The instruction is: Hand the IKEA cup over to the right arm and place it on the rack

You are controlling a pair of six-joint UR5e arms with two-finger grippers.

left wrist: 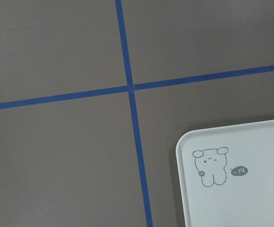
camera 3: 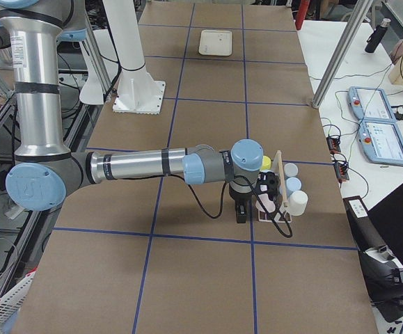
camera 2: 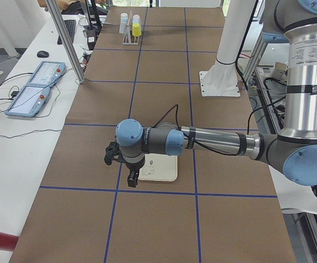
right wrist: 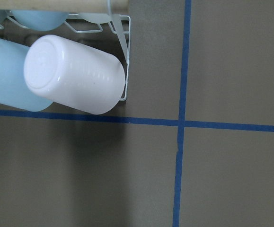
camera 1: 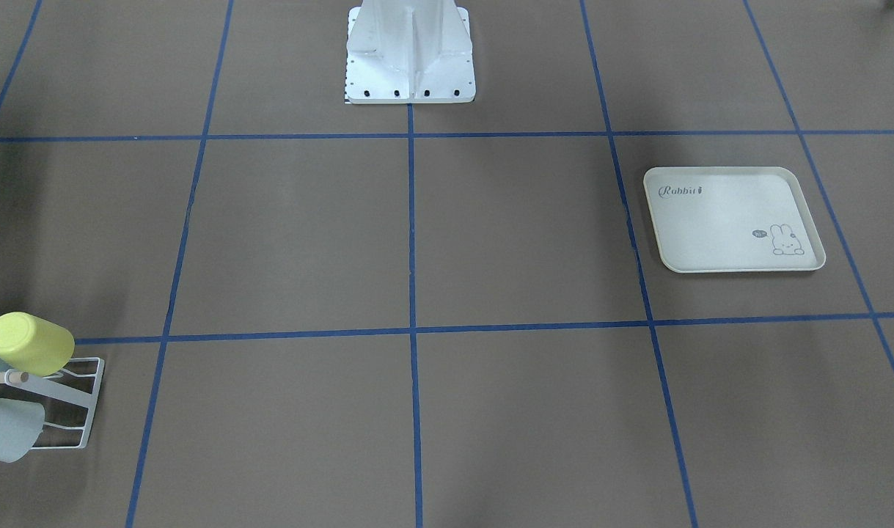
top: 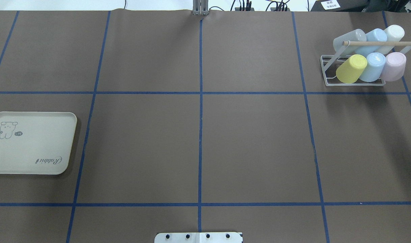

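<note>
Brown table (top: 252, 145) bears the rack (top: 355, 84) upper right overhead; we judge its cups (top: 352, 68) light, rigid, slick, best pinched across the wall, though whether the left gripper (camera 2: 121, 167) or right gripper (camera 3: 254, 202) is spread we cannot tell.

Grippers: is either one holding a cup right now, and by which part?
Nothing seems held. The left gripper hangs near the rabbit tray, the right gripper beside the rack, nothing visible at either. How the jaws stand cannot be told.

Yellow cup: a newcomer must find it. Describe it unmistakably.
On the table's far right corner from the robot stands a white wire rack of six cups. In its nearer row, the yellow cup is leftmost, the only yellow beside a blue cup and a pink cup.
</note>
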